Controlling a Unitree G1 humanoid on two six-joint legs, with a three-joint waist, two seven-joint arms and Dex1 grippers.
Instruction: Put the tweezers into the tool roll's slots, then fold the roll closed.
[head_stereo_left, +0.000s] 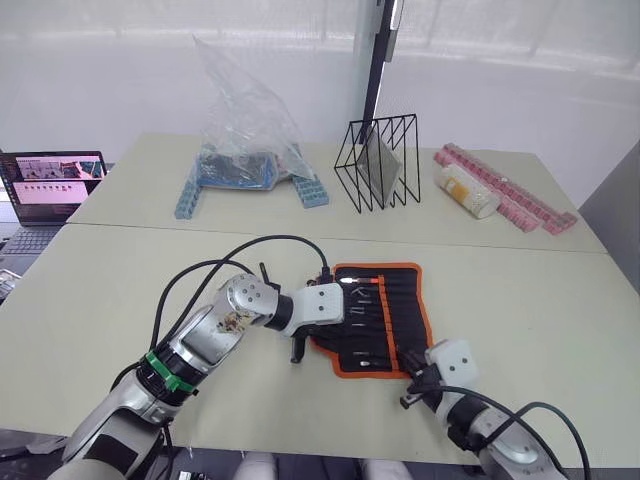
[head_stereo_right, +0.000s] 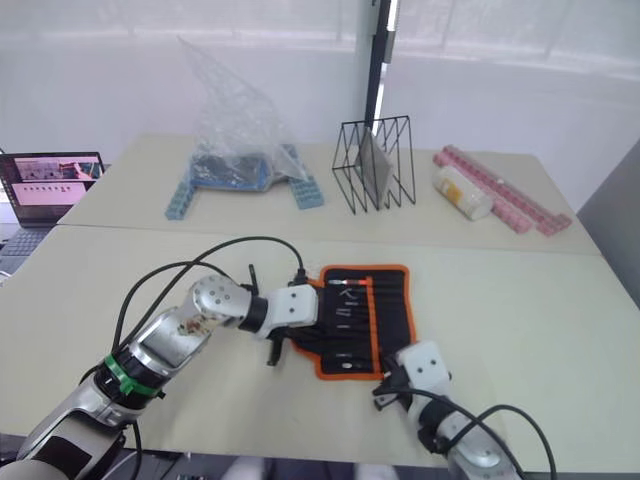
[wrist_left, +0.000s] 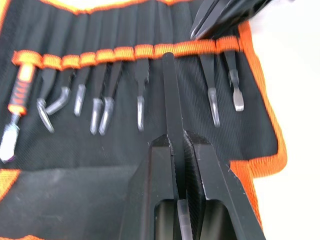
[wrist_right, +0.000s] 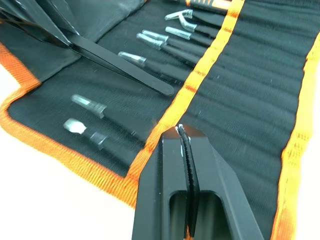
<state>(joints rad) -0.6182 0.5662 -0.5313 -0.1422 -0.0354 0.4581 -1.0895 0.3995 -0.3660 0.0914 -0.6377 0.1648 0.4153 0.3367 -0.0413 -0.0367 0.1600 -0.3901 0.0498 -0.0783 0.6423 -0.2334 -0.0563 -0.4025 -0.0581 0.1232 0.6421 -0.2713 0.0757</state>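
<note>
Right now the left gripper (wrist_left: 172, 145) is clamped on one slim black tweezer (wrist_left: 169, 95), whose blunt end sits at the orange band of the slots (wrist_left: 150, 50), between tools already sleeved. Such a tweezer looks light, stiff and smooth, so it may swivel in the fingers; I judge a hold near the capped point, as here, keeps the blunt back end free to enter a pocket. The tool roll (head_stereo_left: 380, 318) lies open and flat on the pale table (head_stereo_left: 520, 310), near its front edge. Its fabric looks soft and limp (likely to bunch when pushed). The right gripper (wrist_right: 186, 150) has its jaws together on the orange band, seemingly pinning it, though I cannot tell if cloth is pinched. Further back stand a clear plastic bag (head_stereo_left: 245, 110), a black wire rack (head_stereo_left: 380, 160) and pink strips (head_stereo_left: 510, 195), well apart from the roll; a laptop (head_stereo_left: 50, 185) sits at the left.
</note>
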